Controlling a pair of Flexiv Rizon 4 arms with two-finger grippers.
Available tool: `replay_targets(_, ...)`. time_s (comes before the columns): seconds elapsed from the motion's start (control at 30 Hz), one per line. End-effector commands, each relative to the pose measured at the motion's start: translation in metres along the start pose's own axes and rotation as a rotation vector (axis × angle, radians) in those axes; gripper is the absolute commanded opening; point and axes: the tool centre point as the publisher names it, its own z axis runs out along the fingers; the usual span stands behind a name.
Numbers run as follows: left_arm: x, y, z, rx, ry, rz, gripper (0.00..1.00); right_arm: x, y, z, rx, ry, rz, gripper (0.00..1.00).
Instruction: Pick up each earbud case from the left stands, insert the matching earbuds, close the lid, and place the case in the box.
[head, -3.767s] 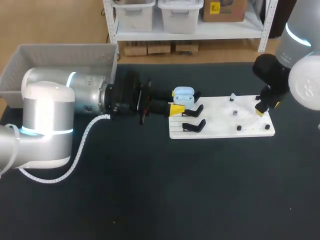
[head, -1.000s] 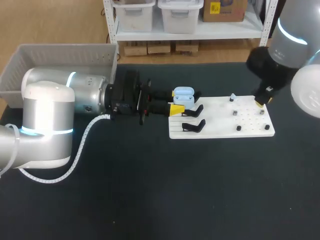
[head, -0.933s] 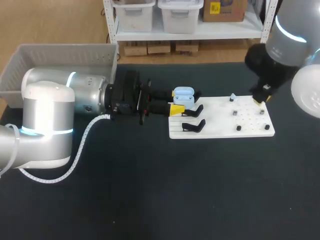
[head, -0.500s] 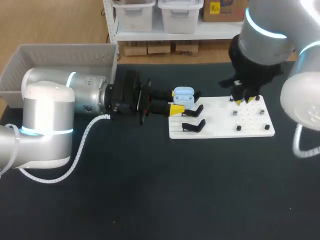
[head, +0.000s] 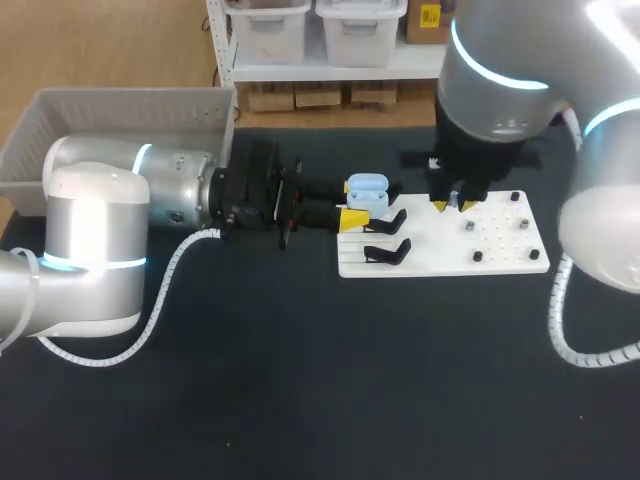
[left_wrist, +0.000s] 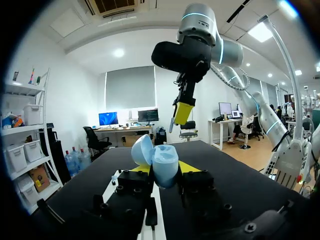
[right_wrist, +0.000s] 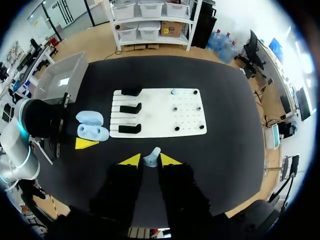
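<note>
Our left gripper is closed on the light-blue plastic earbud case, with one yellow fingertip pressed to each side. The case is held off the black table with its rounded lid hinged open. It is near the curved black stands at the left end of the flat white pegboard. We cannot make out any lettering on the case or the board.

Our right gripper hangs in the air above the board. Its fingers are narrowed to a small gap and pinch a small pale-blue earbud between the tips.

The head view shows only one yellow tip of the left gripper, because the case hides the other. There the right arm covers part of the board's far edge. The left wrist view gives both tips and the open lid, and shows the right gripper from below, well above the board. Only the right wrist view shows the earbud clearly. It also shows three stands in a row and a small pale piece on a peg at the board's far edge. The grey plastic box stands at the table's far left corner, beyond our left arm.
</note>
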Motion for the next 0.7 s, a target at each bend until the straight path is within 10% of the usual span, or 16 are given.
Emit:
replay_targets(0.03, 0.001, -0.001, 0.000, -0.005, -0.003, 0.003, 0.00, 0.005, -0.006, 0.000, -0.011, -0.025, 0.002, 0.00)
replay_targets(0.7, 0.001, -0.001, 0.000, -0.005, -0.003, 0.003, 0.00, 0.001, 0.007, -0.002, -0.046, 0.026, 0.163, 0.00)
